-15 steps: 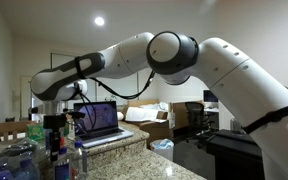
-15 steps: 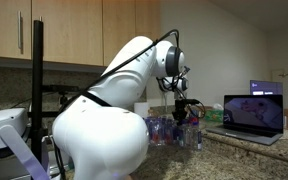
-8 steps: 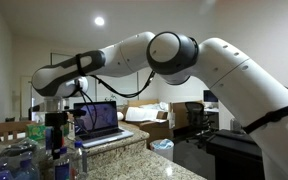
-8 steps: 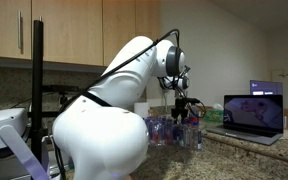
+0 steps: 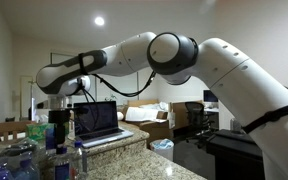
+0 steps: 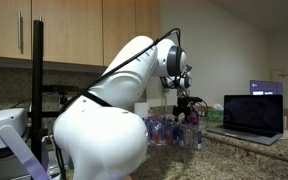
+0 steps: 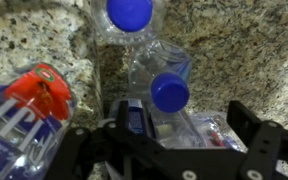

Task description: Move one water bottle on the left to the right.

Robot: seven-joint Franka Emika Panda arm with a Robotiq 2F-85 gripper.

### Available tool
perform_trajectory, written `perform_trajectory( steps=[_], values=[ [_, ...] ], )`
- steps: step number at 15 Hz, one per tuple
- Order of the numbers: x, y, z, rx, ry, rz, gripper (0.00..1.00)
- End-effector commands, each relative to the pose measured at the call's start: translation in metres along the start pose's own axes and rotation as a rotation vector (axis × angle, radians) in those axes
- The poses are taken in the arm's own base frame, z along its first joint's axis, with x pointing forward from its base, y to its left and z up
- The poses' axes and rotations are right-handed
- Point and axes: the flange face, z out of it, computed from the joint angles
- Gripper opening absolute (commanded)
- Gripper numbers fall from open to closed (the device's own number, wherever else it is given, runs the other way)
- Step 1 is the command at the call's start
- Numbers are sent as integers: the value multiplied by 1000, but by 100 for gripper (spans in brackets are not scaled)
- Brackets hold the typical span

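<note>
Leftmost in the wrist view is a bottle (image 7: pixel 39 90), clear plastic with red-and-blue print on its side. Next over are two round, glossy blue caps. The water bottle (image 7: pixel 170 92) sits right in front of the gripper (image 7: pixel 169 150), and a second blue-capped bottle (image 7: pixel 130 12) stands just beyond it. Both are thin, crinkly see-through plastic on a speckled granite counter (image 7: pixel 249 50). So that's two blue caps. The black, blocky fingers (image 7: pixel 269 140) are spread wide on either side of the water bottle, clear of it and gripping nothing.

In both exterior views the bottle cluster (image 5: pixel 69 160) (image 6: pixel 174 130) stands on the counter left of the laptop (image 5: pixel 99 120). The water bottle is in that bunch, though I can't pick it out there. The gripper hangs right above the cluster, also left of the laptop. One laptop, open, thin and dark. In an exterior view the smooth white arm (image 5: pixel 229 70) curves in from right of the laptop, all rounded joints.
</note>
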Motion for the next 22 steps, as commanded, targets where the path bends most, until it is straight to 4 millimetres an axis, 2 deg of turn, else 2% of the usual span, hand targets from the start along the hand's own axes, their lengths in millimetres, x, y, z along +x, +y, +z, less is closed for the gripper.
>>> perform_trajectory(
  steps=[1, 3, 4, 6, 14, 19, 22],
  values=[
    [-9, 2, -3, 22, 26, -9, 100],
    [-10, 3, -2, 23, 27, -12, 100],
    [-10, 2, -1, 24, 25, -13, 75],
    [-8, 2, 0, 26, 22, -18, 67],
    [-8, 0, 1, 28, 19, -16, 13],
    [-6, -7, 1, 35, 14, -30, 15],
    [0, -26, 2, 51, 7, -67, 14]
  ],
)
